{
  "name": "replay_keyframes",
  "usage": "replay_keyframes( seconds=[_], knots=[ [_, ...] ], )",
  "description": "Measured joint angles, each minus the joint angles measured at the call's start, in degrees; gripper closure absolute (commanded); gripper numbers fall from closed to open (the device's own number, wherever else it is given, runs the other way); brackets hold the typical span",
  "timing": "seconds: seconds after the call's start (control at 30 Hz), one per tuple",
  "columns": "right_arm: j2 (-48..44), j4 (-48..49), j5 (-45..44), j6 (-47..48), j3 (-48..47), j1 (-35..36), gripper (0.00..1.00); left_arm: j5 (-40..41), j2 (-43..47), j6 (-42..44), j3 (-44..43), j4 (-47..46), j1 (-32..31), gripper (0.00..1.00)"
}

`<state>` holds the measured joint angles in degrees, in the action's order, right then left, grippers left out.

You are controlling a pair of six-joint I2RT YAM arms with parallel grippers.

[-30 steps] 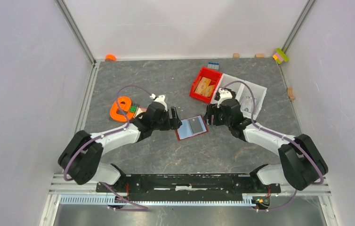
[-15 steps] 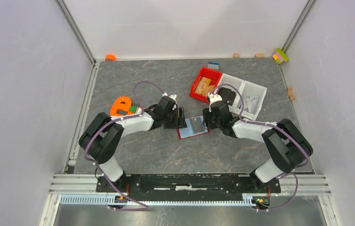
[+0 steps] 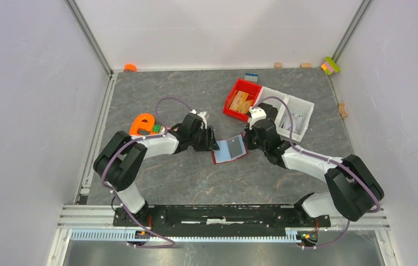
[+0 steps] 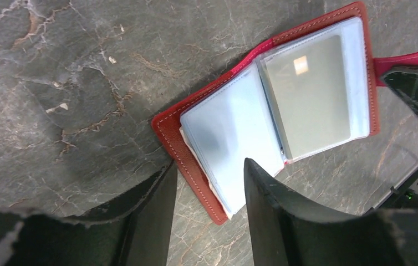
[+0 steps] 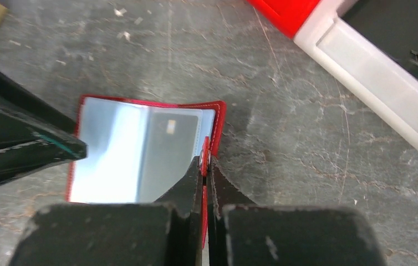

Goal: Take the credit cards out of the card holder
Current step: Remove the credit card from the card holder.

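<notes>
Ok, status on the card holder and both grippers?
Status: right gripper shut on card holder, at its snap flap. Then left gripper open, straddling one corner. Inside, grey card sits in its sleeve. Nothing in the way.

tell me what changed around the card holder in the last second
The right gripper closed its fingers on the right edge of the card holder, and the holder turned slightly. The left gripper moved in over the holder's left edge, its fingers narrowing but not yet shut. The credit cards stayed in their sleeves, and the red bin did not move.
</notes>
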<state>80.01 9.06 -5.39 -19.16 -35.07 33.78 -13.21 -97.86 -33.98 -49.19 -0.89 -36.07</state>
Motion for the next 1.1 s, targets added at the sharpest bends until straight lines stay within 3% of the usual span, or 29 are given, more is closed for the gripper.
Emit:
replay_keyframes(
  seconds=[0.33, 0.5, 0.6, 0.7, 0.73, 0.83, 0.97, 1.1],
  knots=[
    [-2.7, 3.4, 4.2, -0.5, 1.2, 1.0, 1.0, -3.8, 0.4, -0.1, 3.6, -5.2, 1.2, 0.71],
    [-2.7, 4.8, 7.0, -0.7, 1.3, 1.1, 0.98, -4.0, 0.4, -0.1, 3.6, -5.3, 1.3, 0.76],
    [-2.7, 5.6, 8.5, -1.0, 1.6, 1.4, 0.87, -4.5, 0.4, -0.1, 3.6, -5.7, 1.4, 0.8],
    [-2.7, 5.4, 8.5, -1.0, 1.6, 1.6, 0.66, -4.9, 0.4, -0.1, 3.7, -6.2, 1.4, 0.85],
    [-2.7, 5.3, 8.4, -1.3, 1.6, 1.6, 0.54, -4.9, 0.4, -0.2, 3.6, -6.3, 1.4, 0.85],
    [-2.5, 4.6, 7.6, -1.0, 1.5, 1.7, 0.44, -5.0, 0.4, -0.1, 3.6, -6.6, 1.5, 0.85],
    [-1.5, 3.4, 6.0, -0.4, 1.3, 1.7, 0.5, -5.1, 0.4, -0.1, 3.6, -6.6, 1.5, 0.85],
    [-0.7, 3.1, 5.4, -0.3, 1.2, 1.6, 0.71, -5.2, 0.4, -0.1, 3.6, -6.6, 1.6, 0.85]
  ],
)
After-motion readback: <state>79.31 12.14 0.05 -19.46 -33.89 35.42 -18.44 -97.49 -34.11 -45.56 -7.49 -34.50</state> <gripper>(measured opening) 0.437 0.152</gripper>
